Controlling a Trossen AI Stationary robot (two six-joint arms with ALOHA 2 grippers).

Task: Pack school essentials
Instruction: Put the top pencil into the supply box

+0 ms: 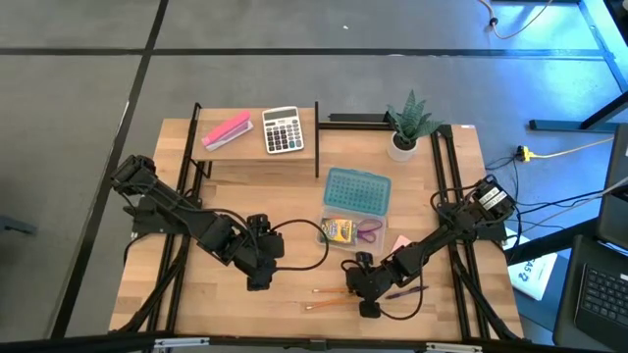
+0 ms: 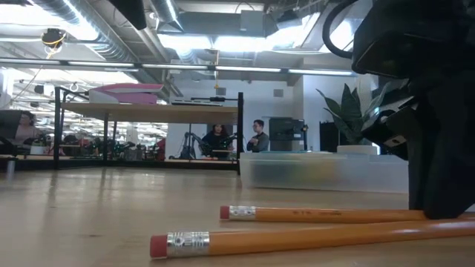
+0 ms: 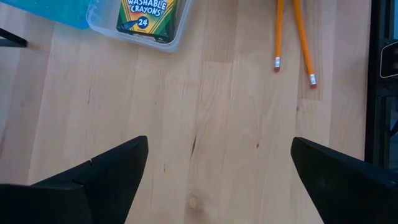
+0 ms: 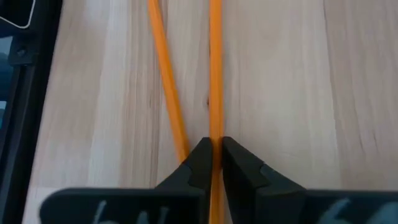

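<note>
Two orange pencils [image 4: 166, 81]; right hand [image 4: 214, 155] pinches one; left hand [image 3: 217, 168] wide open, empty.

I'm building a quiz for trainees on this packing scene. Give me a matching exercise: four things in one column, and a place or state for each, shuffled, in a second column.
Things:
1. crayon box
2. calculator
3. potted plant
4. right gripper

Places or states:
A. on the raised shelf, beside a pink block
B. closed around one of two pencils
C. at the table's far right corner
D. inside the clear plastic bin

Pairs: 1-D, 2-A, 3-C, 4-B
</note>
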